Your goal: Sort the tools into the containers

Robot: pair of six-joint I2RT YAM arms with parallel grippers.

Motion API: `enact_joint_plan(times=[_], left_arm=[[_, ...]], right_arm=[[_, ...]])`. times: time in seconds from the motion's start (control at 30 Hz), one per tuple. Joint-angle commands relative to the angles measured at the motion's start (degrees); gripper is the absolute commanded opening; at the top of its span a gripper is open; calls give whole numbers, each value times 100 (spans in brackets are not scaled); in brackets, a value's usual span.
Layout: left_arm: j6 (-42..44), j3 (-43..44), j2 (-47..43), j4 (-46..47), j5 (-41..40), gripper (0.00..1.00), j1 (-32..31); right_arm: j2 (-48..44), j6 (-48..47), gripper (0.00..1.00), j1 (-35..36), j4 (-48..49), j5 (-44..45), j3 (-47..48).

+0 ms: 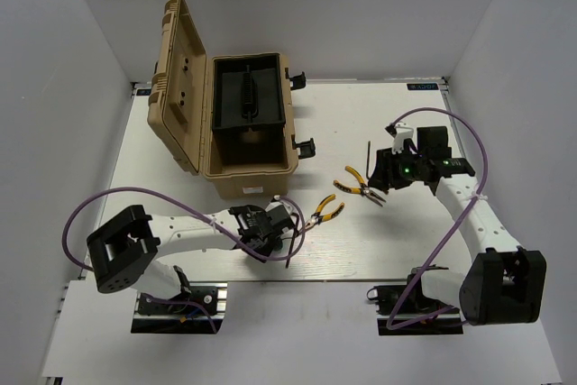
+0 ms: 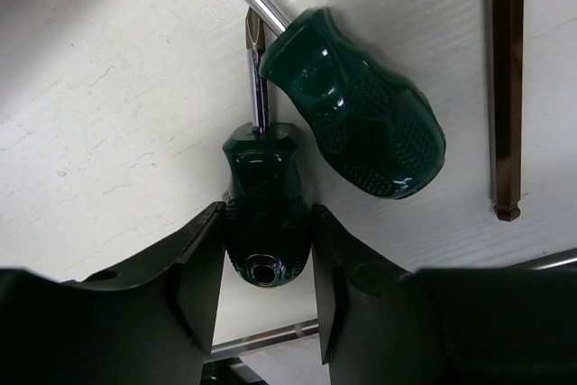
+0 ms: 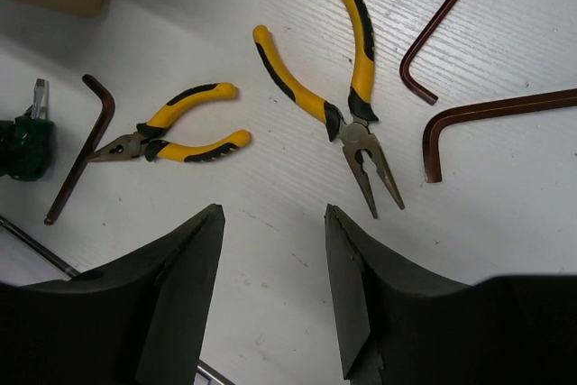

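On the bench (image 1: 361, 241) by the toolbox (image 1: 243, 178), our left hand (image 2: 269, 214) grips one screwdriver (image 2: 266, 187) by its handle, a second screwdriver (image 2: 361, 123) against its shaft. Our right hand (image 3: 275, 223) hangs open, long pliers (image 3: 347, 123) and short pliers (image 3: 194, 149) lying just beyond its fingertips.

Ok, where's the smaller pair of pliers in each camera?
Top external: the smaller pliers lie below and right of the toolbox.
Left wrist: not in it; the left gripper clasps a green screwdriver there.
Right wrist: left of centre, nose pointing left.
Shared landmark: the hex key, next to the pliers' nose.
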Motion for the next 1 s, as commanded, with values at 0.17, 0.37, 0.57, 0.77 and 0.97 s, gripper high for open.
enact_joint_plan(times=[0.17, 0.37, 0.57, 0.77, 0.97], left_arm=[[-108, 627, -530, -639, 60, 7, -114], [331, 1980, -1833, -1203, 194, 0, -175], [910, 3403, -1450, -1108, -1545, 0, 140], [1797, 4493, -52, 271, -2760, 0, 1227], [1869, 5811, 1678, 484, -2137, 0, 2644]], right_arm=[[-165, -107, 47, -57, 83, -464, -16], [-112, -380, 0, -14, -153, -1078, 28], [55, -433, 0, 118, -180, -1615, 80], [38, -486, 0, 276, -224, -1484, 72], [-147, -494, 0, 277, -198, -1431, -33]])
